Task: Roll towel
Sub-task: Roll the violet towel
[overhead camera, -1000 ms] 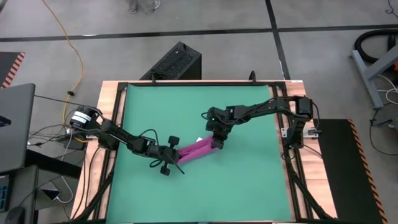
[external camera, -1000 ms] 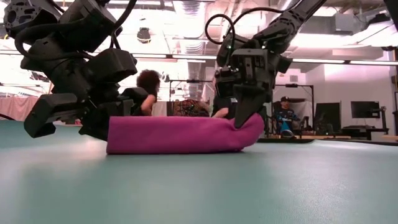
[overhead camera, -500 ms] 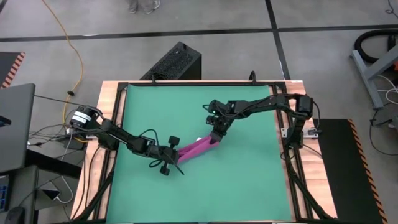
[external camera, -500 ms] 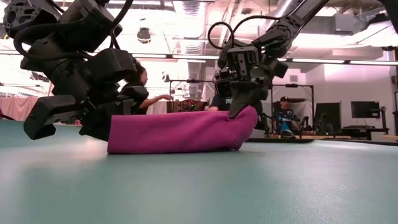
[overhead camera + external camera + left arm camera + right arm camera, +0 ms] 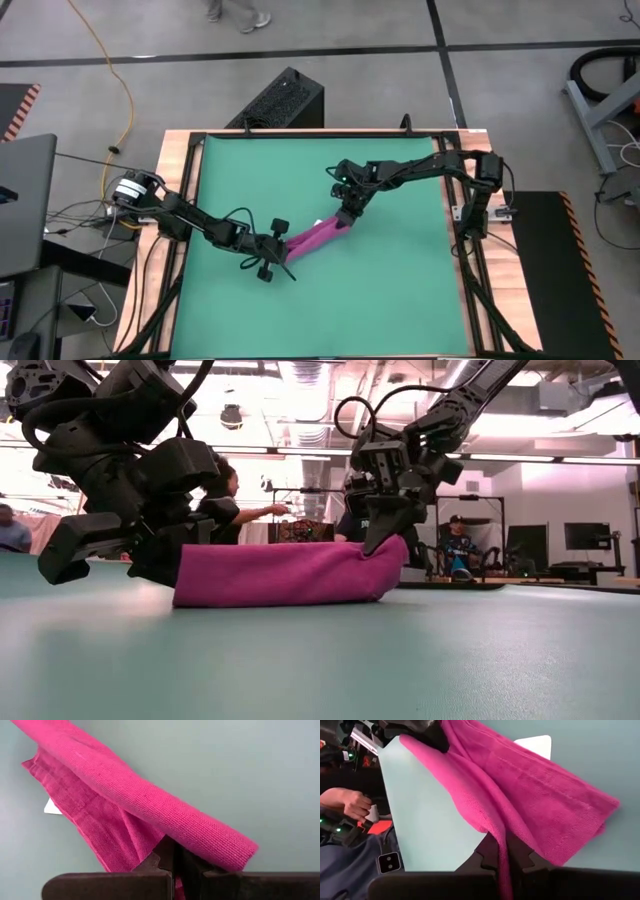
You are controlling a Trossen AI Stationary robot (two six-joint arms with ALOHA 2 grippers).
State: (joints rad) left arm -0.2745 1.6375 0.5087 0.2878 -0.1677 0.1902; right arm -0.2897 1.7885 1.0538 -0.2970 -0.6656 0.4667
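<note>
High view: towel [image 5: 318, 235] pinched between left gripper [image 5: 283, 246], right gripper [image 5: 345, 216]

My magenta towel [image 5: 318, 234] lies folded into a long loose strip mid-mat, white tag [image 5: 51, 808] showing.

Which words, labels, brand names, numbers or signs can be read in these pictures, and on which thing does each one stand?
No text can be read in any view.
White tag on the towel: shows blank, no print to be seen.
Small white square on the dark clothing of the person beside the table: a mark, but no letters can be made out.
Monitors in the room behind: too small to read.
</note>
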